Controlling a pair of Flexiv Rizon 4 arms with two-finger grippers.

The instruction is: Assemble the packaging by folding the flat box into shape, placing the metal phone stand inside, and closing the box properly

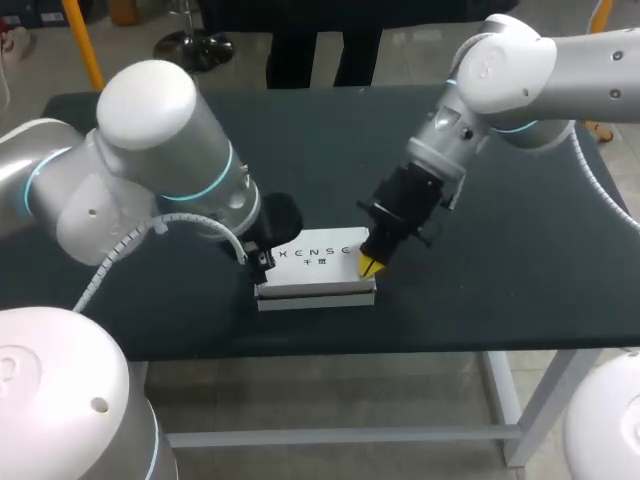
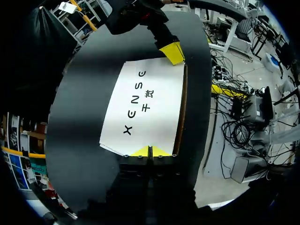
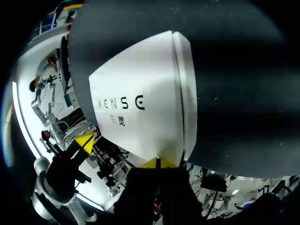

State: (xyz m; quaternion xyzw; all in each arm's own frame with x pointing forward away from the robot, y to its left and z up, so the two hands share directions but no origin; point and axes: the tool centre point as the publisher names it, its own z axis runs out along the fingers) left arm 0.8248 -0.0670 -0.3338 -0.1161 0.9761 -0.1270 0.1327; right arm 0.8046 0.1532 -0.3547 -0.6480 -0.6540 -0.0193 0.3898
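Two grippers bracket the white box (image 1: 318,258), one at each short end, so its long axis runs left to right across the lower middle of the head view, straight from one to the other. The left gripper (image 1: 262,258) sits at the box's left end. In the left wrist view its yellow tips are pressed together with no gap, resting at the near edge of the printed top and not clamped around anything. The right gripper (image 1: 372,263) meets the right end, tips likewise together and touching the top edge there. Neither arm is nearer than the other; both are in contact.

The box lies low and formed. A dark seam runs along its front long side, which I judge to be the lid's closing edge. No metal phone stand shows in any view, and I cannot tell whether it is inside.

The table (image 1: 520,240) has its front edge just below the box in the head view, so there is little room that way. Wide dark surface lies open toward the upper frame and to the right. Any push is safer directed away from the front edge.
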